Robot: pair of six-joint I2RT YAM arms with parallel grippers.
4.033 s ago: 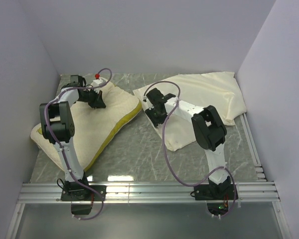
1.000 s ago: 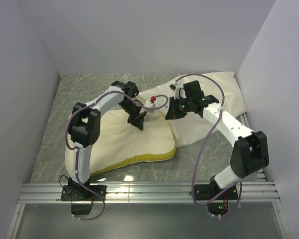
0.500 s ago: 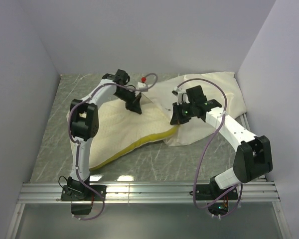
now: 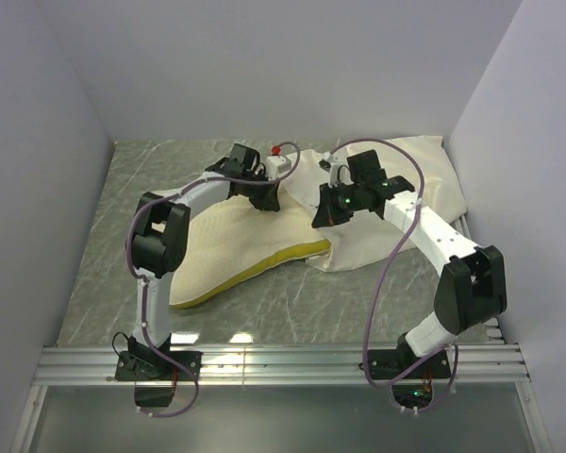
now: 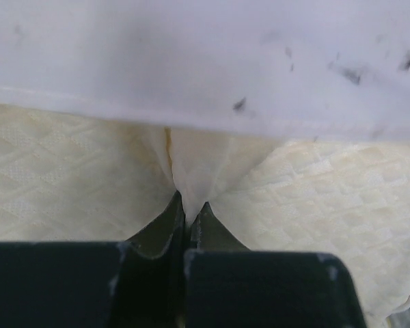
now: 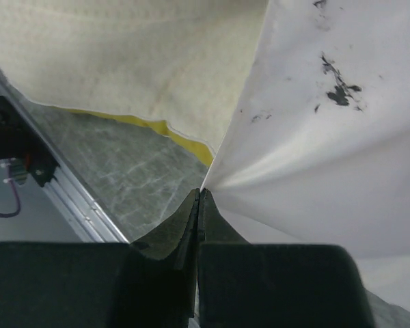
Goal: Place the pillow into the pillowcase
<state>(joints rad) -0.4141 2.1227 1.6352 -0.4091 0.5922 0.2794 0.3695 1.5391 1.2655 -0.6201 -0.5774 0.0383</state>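
The pillow (image 4: 236, 247), quilted cream with a yellow-green edge, lies left of centre with its right end against the pillowcase (image 4: 396, 184). The pillowcase is limp cream fabric spread at the back right. My left gripper (image 4: 267, 200) is shut on a pinch of the pillow's cover (image 5: 191, 179) at its far right corner. My right gripper (image 4: 321, 219) is shut on the pillowcase's edge (image 6: 307, 137), holding it up just beside the pillow's yellow edge (image 6: 184, 140). The two grippers are close together.
The grey marbled table (image 4: 123, 198) is walled by white panels at the left, back and right. An aluminium rail (image 4: 283, 363) runs along the near edge; it also shows in the right wrist view (image 6: 75, 198).
The left gripper has dragged the pillow from the far left toward the pillowcase. The right gripper lifted the pillowcase's edge. In the last half second the pillow's corner moved closer to that edge.
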